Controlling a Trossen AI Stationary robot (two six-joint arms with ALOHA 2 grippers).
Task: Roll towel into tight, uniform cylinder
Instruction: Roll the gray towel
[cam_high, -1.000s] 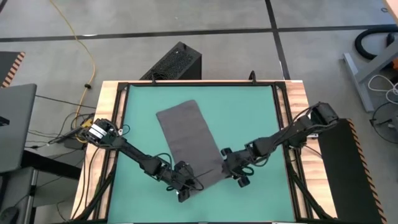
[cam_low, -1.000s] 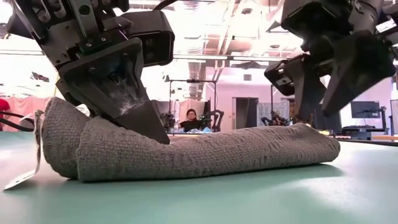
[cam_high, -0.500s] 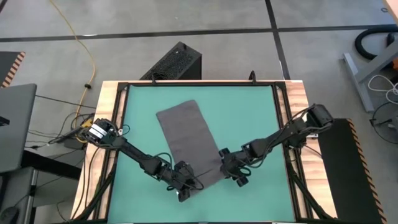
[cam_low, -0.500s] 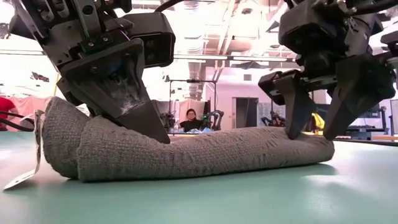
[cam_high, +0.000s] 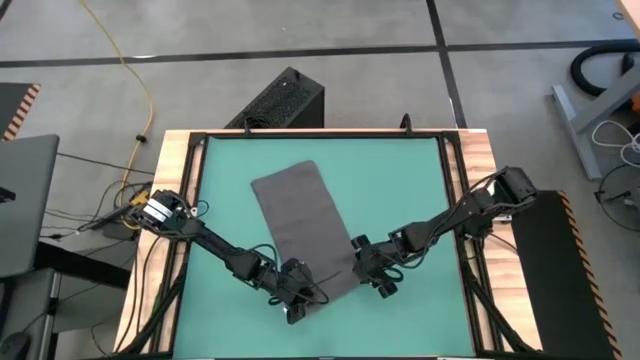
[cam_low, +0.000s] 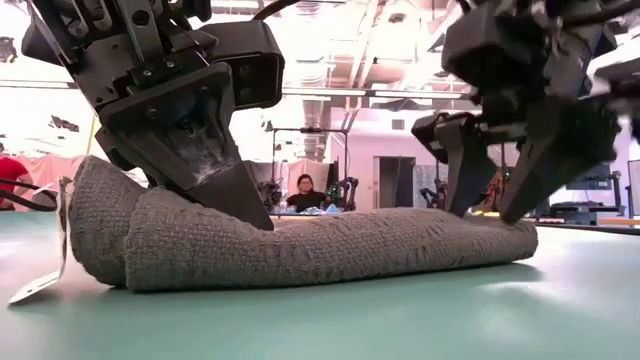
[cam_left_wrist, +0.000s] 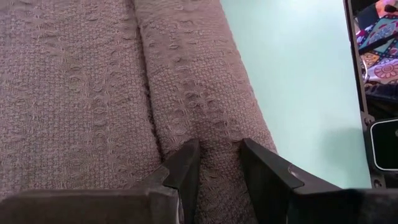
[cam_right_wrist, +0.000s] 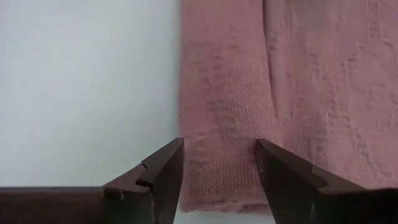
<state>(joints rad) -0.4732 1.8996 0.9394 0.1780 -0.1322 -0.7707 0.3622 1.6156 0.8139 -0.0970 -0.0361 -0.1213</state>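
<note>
The towel (cam_high: 300, 228) is dark grey with a bumpy woven pattern and a small white tag (cam_low: 40, 282). The mat (cam_high: 400, 190) is green. The worktop (cam_high: 170, 170) edge is light wood.

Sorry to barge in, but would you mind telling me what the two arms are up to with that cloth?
They are rolling a grey towel on the green mat. The first turn is made along the towel's near edge, and most of the cloth is flat beyond it. The left pincer pinches the roll at one end. The right pincer stands open astride the other end, a finger on each side.
</note>
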